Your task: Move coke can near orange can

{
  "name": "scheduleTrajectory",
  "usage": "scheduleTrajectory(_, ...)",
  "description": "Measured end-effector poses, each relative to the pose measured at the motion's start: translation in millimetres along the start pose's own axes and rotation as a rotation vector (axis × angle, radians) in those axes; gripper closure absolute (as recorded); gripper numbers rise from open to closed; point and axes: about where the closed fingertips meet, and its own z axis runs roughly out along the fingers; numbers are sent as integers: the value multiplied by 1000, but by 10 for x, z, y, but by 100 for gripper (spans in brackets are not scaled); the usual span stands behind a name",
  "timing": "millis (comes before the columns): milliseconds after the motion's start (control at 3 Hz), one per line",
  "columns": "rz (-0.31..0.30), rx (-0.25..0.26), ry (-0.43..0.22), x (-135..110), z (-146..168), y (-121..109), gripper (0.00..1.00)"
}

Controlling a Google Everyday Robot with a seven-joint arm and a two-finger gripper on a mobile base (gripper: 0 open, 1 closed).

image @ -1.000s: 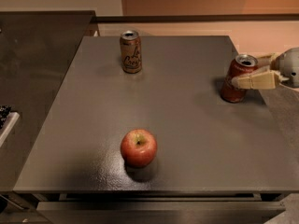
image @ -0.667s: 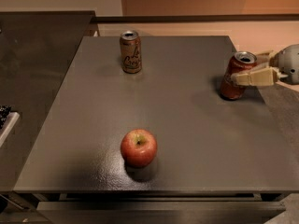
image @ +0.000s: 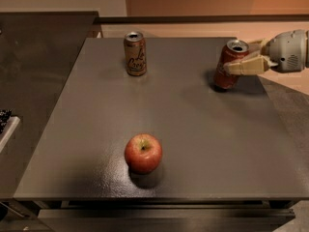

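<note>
On the matte grey table [image: 203, 129], the orange can [image: 135, 53], a silver-topped cylinder, stands upright at the back left. A glossy round apple [image: 143, 152] sits near the front. At the right rear, the red coke can [image: 230, 54] leans slightly, pinched by the gripper [image: 237, 59] between its cream fingers [image: 247, 66].

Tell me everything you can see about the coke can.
The coke can is red metal by its look, with faint white lettering and a silver top whose opening shows. It leans slightly, top toward the right, at the far right of the grey table. The tool, reaching in from the right, grips it, one finger across its front and one behind. Nothing else touches it.
</note>
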Motion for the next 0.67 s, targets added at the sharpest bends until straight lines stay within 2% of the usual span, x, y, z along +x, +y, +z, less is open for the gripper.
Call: scheduleTrajectory(667, -31, -48, 35, -242, 628, -134, 100)
